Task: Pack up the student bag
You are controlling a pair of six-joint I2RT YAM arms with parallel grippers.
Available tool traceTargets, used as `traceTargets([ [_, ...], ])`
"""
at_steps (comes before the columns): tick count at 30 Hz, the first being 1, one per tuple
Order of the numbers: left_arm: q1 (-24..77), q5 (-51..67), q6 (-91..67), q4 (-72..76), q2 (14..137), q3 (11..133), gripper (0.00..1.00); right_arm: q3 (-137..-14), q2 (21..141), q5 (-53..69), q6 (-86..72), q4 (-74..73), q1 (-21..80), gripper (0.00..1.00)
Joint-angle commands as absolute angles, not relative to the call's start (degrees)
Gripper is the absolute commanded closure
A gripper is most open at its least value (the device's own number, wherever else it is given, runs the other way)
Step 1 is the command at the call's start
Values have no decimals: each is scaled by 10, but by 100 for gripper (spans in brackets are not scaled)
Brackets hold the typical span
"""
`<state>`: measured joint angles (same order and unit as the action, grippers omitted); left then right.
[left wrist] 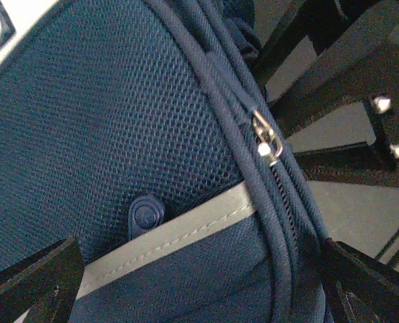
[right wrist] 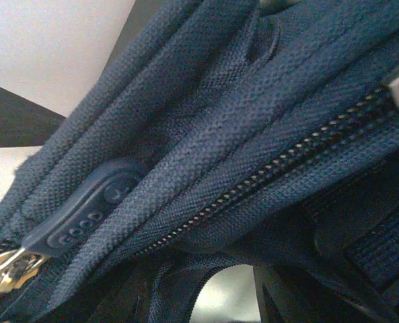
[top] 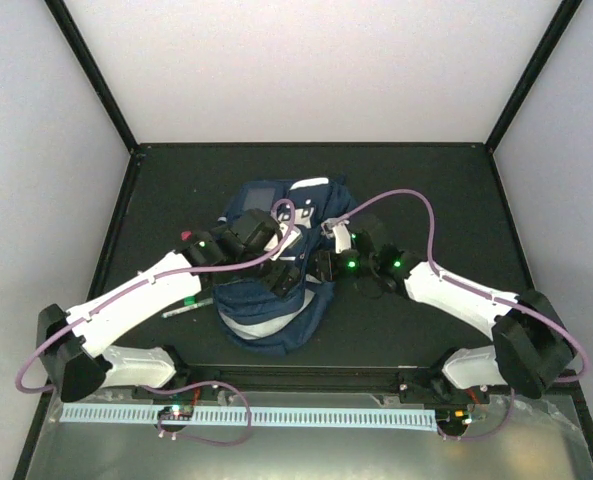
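Between the left tool, spread wide, and the right tool, its grip unclear, the student bag likely needs its zip pull pinched squarely.

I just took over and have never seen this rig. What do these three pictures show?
Two white robot arms, the left arm and the right arm, are bolted at the near edge of a black table. The wide picture looks down from above and behind them; the other two come from a camera on each wrist. A navy bag lies between the arms, a pen beside it. The left tool is open, its fingers either side of the bag's mesh front near a zip pull. The right wrist picture is filled with zip and fabric, so I cannot tell whether the right tool holds anything.
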<state>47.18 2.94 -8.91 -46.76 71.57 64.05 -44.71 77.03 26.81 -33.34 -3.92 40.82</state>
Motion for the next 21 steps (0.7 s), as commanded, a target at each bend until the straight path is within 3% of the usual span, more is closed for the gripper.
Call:
traceTargets([
  [1, 493, -52, -99, -439, 726, 646, 1, -473, 769, 279, -330, 12, 417, 55],
  [6, 495, -203, -101, -502, 787, 661, 1, -474, 749, 267, -322, -5, 418, 54],
  [9, 493, -264, -91, -508, 787, 656, 9, -479, 733, 243, -309, -37, 417, 53],
  [15, 484, -293, -58, -489, 739, 668, 49, -471, 678, 156, -279, -132, 415, 52],
  [21, 484, -275, -20, -474, 713, 693, 76, -405, 626, 139, -240, -167, 392, 60],
])
